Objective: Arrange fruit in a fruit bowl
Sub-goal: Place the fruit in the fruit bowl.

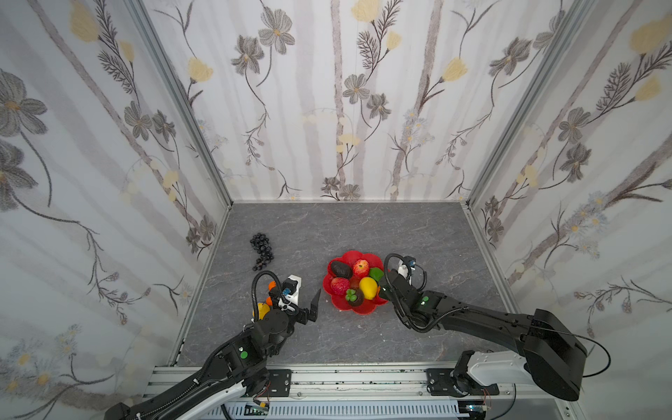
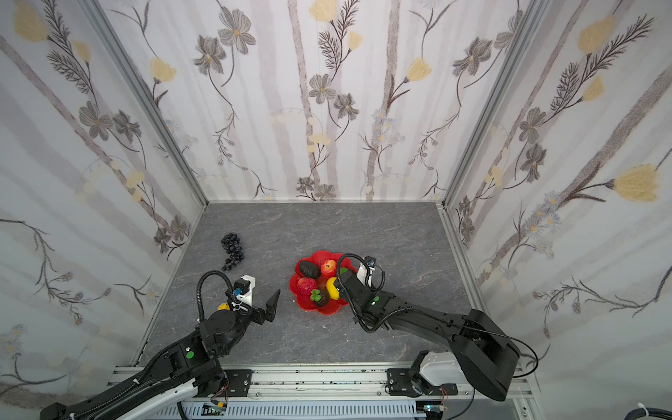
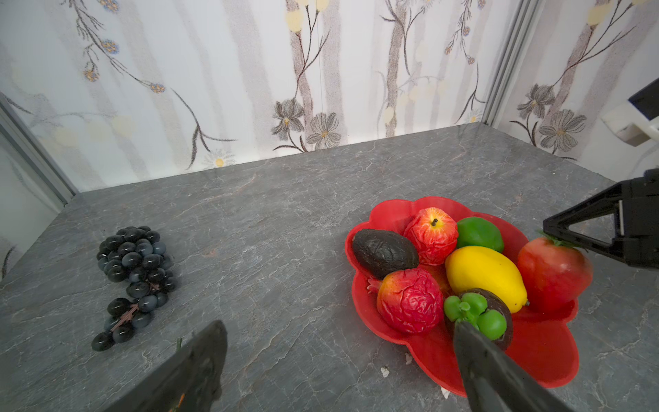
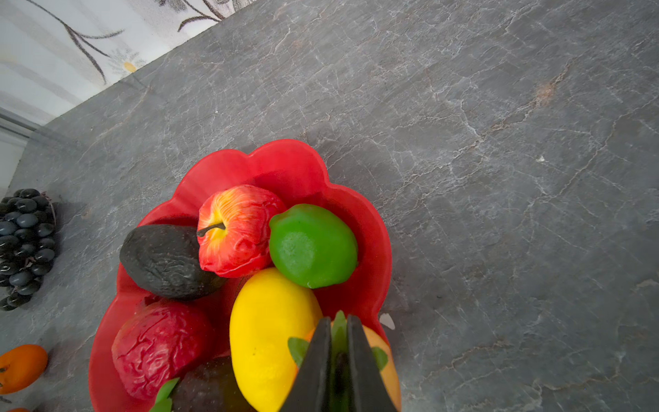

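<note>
The red scalloped fruit bowl (image 1: 358,256) (image 3: 542,356) holds an avocado (image 1: 341,270), apple (image 1: 360,268), lime (image 4: 312,246), lemon (image 4: 271,321), a bumpy red fruit (image 3: 410,299) and a dark fruit with green leaves (image 3: 478,314). A smooth red-orange fruit sits at the bowl's right rim. My right gripper (image 4: 338,321) is shut on its green leaf top, jaws a narrow slit apart. The black grape bunch (image 1: 262,249) lies on the table far left. My left gripper (image 3: 340,330) hangs wide open and holds nothing, left of the bowl. Oranges (image 1: 271,287) lie beside its wrist.
The grey marble table (image 1: 363,225) is closed in by flowered walls on three sides and an aluminium rail (image 1: 345,378) at the front. Small white flecks (image 3: 385,371) lie by the bowl's near edge. The right arm (image 1: 472,316) reaches in from the front right.
</note>
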